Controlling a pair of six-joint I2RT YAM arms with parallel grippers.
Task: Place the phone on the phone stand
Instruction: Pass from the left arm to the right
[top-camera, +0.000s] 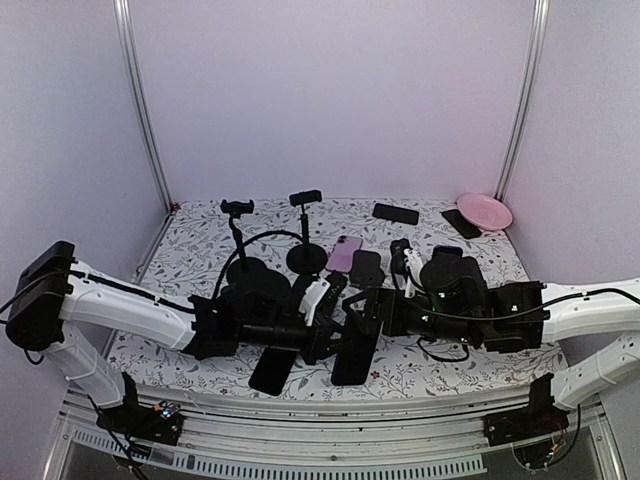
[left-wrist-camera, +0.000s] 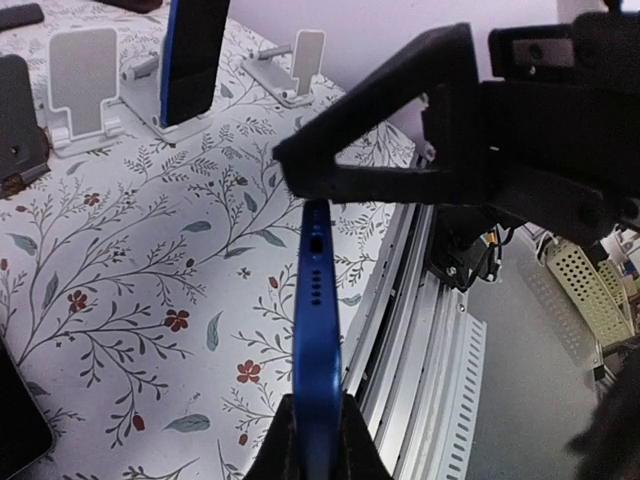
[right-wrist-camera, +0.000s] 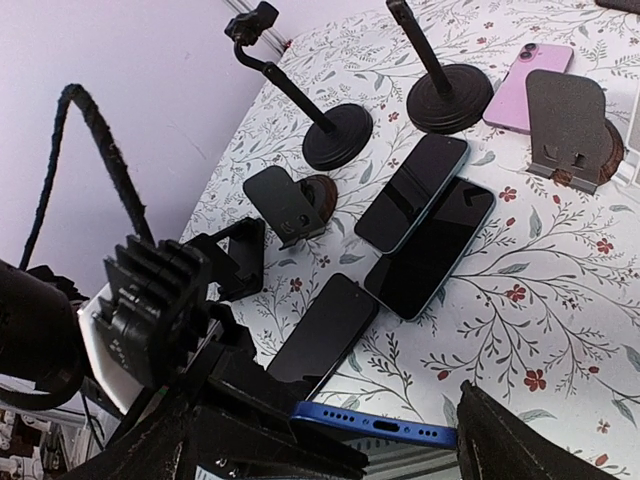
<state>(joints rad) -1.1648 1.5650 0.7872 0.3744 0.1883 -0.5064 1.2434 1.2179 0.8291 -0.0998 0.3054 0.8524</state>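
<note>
Blue phone (left-wrist-camera: 318, 330) clenched in left end effector (left-wrist-camera: 318, 445); right end effector (right-wrist-camera: 400, 450) released; white stand (left-wrist-camera: 140, 72) holds second phone (left-wrist-camera: 192, 55).

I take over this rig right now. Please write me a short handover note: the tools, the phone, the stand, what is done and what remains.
Left tool: shut on the blue phone, held on edge above the table, near its front edge.
Right tool: open, close to the phone's free end, not gripping it.
Stand: an empty white stand is further back; I cannot tell which stand is meant.
Done: phone is lifted.
Left: carry it to a free stand, seat it, release.
</note>
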